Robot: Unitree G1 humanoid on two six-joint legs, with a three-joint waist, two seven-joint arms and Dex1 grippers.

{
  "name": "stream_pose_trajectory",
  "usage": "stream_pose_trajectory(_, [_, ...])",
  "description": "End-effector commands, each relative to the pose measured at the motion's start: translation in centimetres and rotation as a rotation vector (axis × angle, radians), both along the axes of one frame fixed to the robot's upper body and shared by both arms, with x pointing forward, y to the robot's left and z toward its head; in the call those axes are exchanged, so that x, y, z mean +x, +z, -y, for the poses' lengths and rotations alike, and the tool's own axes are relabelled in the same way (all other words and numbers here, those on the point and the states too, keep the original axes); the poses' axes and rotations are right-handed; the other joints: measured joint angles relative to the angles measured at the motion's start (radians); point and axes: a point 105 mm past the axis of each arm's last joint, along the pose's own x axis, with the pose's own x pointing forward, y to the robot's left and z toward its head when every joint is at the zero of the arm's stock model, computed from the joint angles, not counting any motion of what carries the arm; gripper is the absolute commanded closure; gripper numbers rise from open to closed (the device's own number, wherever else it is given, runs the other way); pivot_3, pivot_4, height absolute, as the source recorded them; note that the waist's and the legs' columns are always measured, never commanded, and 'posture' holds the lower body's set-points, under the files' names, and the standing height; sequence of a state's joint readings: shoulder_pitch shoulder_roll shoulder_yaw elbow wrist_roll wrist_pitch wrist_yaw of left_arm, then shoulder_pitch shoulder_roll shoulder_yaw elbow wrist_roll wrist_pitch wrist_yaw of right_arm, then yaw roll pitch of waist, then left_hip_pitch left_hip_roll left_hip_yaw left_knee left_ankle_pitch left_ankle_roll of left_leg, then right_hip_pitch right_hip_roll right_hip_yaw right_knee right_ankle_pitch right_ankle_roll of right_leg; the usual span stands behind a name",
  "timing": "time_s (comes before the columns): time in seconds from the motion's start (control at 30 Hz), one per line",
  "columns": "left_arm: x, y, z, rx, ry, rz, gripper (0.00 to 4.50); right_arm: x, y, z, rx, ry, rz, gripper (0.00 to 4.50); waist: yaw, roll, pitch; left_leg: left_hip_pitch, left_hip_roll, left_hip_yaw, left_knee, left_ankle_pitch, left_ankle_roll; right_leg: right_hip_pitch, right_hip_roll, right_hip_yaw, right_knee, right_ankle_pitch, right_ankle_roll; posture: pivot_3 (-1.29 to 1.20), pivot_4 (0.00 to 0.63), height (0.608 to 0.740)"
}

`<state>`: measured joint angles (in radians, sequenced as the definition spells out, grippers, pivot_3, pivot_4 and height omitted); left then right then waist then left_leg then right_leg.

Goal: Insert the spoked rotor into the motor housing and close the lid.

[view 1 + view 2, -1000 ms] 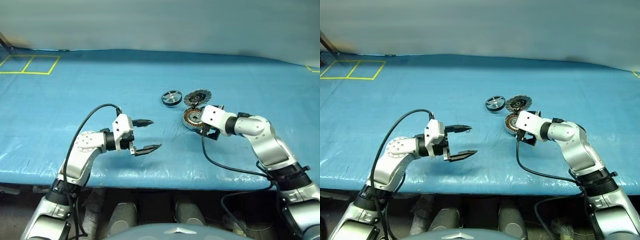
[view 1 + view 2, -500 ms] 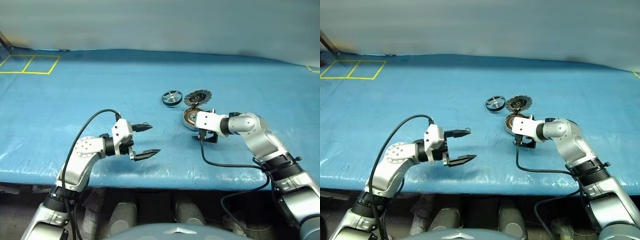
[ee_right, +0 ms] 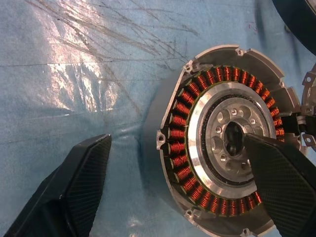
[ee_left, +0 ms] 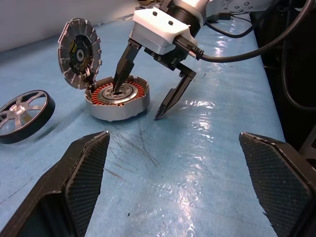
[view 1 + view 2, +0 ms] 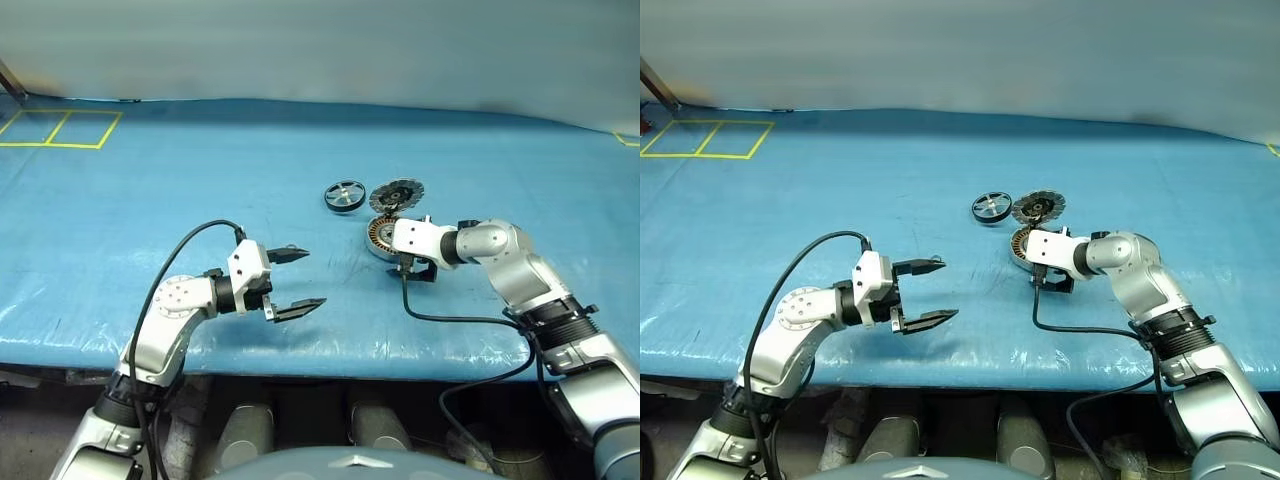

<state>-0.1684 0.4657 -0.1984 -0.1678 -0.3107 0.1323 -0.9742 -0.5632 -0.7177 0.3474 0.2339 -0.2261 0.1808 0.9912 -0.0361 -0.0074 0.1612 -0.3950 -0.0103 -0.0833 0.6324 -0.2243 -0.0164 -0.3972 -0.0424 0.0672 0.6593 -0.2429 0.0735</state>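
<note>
While I watch the head view from left to right, I see my left gripper (image 5: 298, 279) at lower left of centre, above the blue table (image 5: 150, 200), jaws spread wide and empty. Right of centre, the spoked rotor (image 5: 343, 195) lies tilted, its axis leaning to one side. Beside it the lid (image 5: 396, 194) stands tilted on edge against the motor housing (image 4: 117, 98), which lies flat with its open side up. My right gripper (image 4: 143, 98) has its jaws spread, one finger over the housing's centre, the other outside its wall.
</note>
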Motion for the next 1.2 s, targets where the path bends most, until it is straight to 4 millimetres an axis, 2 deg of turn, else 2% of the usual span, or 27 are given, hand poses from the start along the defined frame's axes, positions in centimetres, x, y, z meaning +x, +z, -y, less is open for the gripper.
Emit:
stream_pose_trajectory(0.03, [-0.1, 0.6, 0.3, -0.013, -0.002, 0.042, 0.0, -0.1, -0.4, 0.2, -0.033, 0.014, -0.016, 0.92, 0.0, 0.0, 0.0, 0.0, 0.0, 0.0, 0.0, 0.0, 0.0, 0.0, 0.0, 0.0, 0.0, 0.0, 0.0, 0.0, 0.15, 0.74])
stream_pose_trajectory(0.13, [-0.1, 0.5, 0.3, -0.014, 0.001, 0.043, 0.0, -0.3, -0.8, -0.3, -0.047, 0.04, -0.023, 1.96, 0.0, 0.0, 0.0, 0.0, 0.0, 0.0, 0.001, 0.0, 0.0, 0.0, 0.0, 0.0, 0.0, 0.0, 0.0, 0.0, 0.15, 0.74])
stream_pose_trajectory(0.2, [-0.1, 0.4, 0.3, -0.014, 0.005, 0.043, 0.0, -0.3, -1.0, -0.5, -0.064, 0.047, -0.018, 2.41, 0.0, 0.0, 0.0, 0.001, 0.0, 0.0, 0.001, 0.0, 0.0, 0.001, 0.0, 0.0, 0.0, 0.0, 0.0, 0.0, 0.15, 0.74])
stream_pose_trajectory(0.5, [0.0, 0.0, 0.3, -0.019, 0.021, 0.032, 0.0, -2.3, -0.2, -2.9, 0.024, 0.085, -0.065, 2.41, -0.002, 0.0, 0.0, 0.001, 0.001, -0.001, 0.0, 0.0, 0.0, 0.001, 0.001, -0.001, 0.0, 0.0, 0.0, 0.0, 0.15, 0.74])
stream_pose_trajectory(0.67, [-0.2, -0.2, 0.1, -0.02, 0.029, 0.024, 0.0, -7.3, -1.8, -4.9, 0.048, 0.172, -0.168, 2.41, 0.002, 0.0, -0.001, 0.001, 0.0, -0.003, -0.001, 0.0, 0.0, 0.001, 0.0, -0.002, 0.0, 0.0, -0.001, 0.0, 0.15, 0.74])
stream_pose_trajectory(0.8, [-0.2, -0.4, 0.0, -0.022, 0.038, 0.021, 0.0, -9.6, -2.4, -5.9, 0.095, 0.17, -0.209, 2.41, -0.001, 0.0, -0.001, 0.001, 0.0, -0.004, -0.001, 0.0, 0.0, 0.002, 0.0, -0.003, 0.0, 0.0, -0.001, 0.0, 0.15, 0.74])
stream_pose_trajectory(0.9, [-0.2, -0.5, 0.1, -0.022, 0.034, 0.017, 0.0, -9.6, -2.6, -5.8, 0.106, 0.126, -0.194, 2.41, -0.001, -0.001, -0.002, 0.002, 0.001, -0.003, -0.001, 0.0, 0.0, 0.003, 0.001, -0.003, 0.0, -0.001, -0.001, 0.0, 0.15, 0.74])
stream_pose_trajectory(1.03, [-0.1, -0.4, 0.3, -0.021, 0.023, 0.017, 0.0, -8.4, -2.8, -5.3, 0.093, 0.059, -0.143, 2.41, -0.001, -0.003, -0.003, 0.004, 0.001, -0.003, 0.0, 0.001, -0.002, 0.004, 0.001, -0.004, 0.0, -0.002, 0.004, 0.0, 0.15, 0.74])
stream_pose_trajectory(1.2, [0.0, -0.2, 0.5, -0.02, 0.017, 0.023, 0.0, -7.9, -2.7, -5.5, 0.078, 0.053, -0.117, 2.41, -0.002, -0.005, -0.004, 0.005, 0.002, -0.002, 0.003, 0.002, -0.002, 0.005, 0.001, -0.004, 0.0, -0.002, -0.001, 0.0, 0.15, 0.74])
